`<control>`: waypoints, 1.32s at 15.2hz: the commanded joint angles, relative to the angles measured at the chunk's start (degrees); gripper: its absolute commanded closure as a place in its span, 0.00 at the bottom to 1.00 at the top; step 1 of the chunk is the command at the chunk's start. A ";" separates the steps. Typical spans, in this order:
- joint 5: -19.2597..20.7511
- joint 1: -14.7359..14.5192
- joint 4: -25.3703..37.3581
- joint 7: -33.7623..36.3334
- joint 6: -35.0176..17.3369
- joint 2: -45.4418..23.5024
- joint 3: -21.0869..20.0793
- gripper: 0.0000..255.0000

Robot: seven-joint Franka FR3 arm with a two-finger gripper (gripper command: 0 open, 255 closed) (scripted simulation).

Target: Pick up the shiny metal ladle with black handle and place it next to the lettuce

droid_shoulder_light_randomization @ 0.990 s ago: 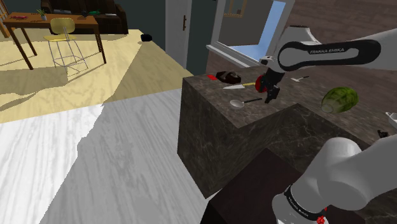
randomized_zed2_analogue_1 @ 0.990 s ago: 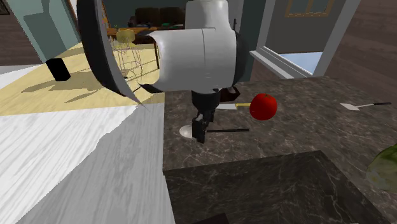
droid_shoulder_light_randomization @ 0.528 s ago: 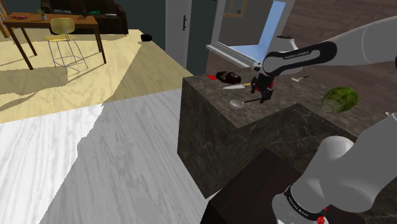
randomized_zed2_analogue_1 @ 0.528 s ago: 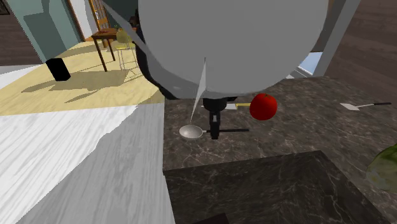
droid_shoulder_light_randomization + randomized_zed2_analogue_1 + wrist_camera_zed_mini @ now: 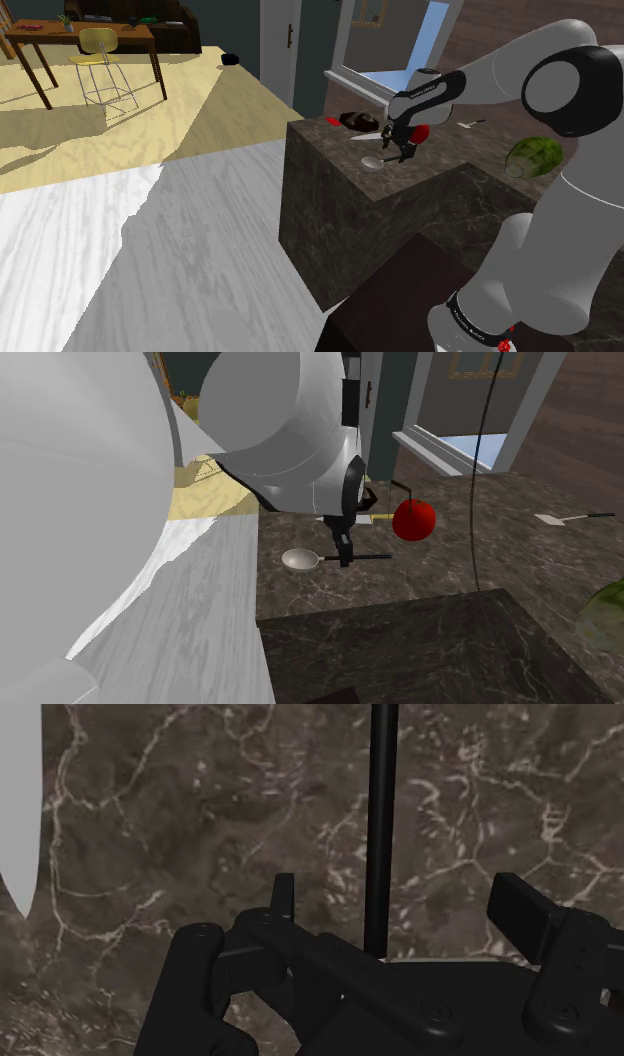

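Note:
The ladle lies flat on the dark marble counter (image 5: pixel 470 190), its shiny bowl (image 5: pixel 372 162) near the counter's left edge and its thin black handle (image 5: pixel 370 557) running toward the red fruit. My gripper (image 5: pixel 402 154) is down over the handle's middle (image 5: pixel 345 558). In the wrist view the black handle (image 5: pixel 380 824) passes between my two fingers (image 5: pixel 284 894), which stand apart and do not touch it; the gripper (image 5: pixel 400 904) is open. The green lettuce (image 5: pixel 533 157) sits far off at the shoulder view's right (image 5: pixel 603 617).
A red fruit (image 5: pixel 420 132) (image 5: pixel 414 519) sits just behind the gripper. A knife (image 5: pixel 365 136) with a pale blade (image 5: pixel 20 804) and a dark object (image 5: pixel 355 121) lie beyond the ladle. A spatula (image 5: pixel 570 517) lies further back. The counter's edge drops off by the ladle bowl.
The arm swung toward the shoulder view's left and came down, bringing the gripper from beside the red fruit to over the ladle handle. The ladle has not moved.

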State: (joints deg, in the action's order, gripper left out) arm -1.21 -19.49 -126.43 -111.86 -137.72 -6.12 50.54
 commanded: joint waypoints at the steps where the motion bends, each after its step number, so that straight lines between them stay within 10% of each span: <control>1: -2.22 0.62 -0.04 -1.73 -1.36 -1.94 -0.49 0.00; 12: -5.68 1.98 -0.36 -4.14 -3.63 -4.87 -1.73 0.00; 13: -5.68 1.98 -0.36 -4.14 -3.63 -4.87 -1.73 1.00; 20: -5.97 2.07 -0.15 -4.26 -3.62 -5.16 -1.88 1.00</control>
State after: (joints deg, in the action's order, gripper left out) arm -7.16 -17.26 -126.49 -116.22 -141.05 -11.10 48.86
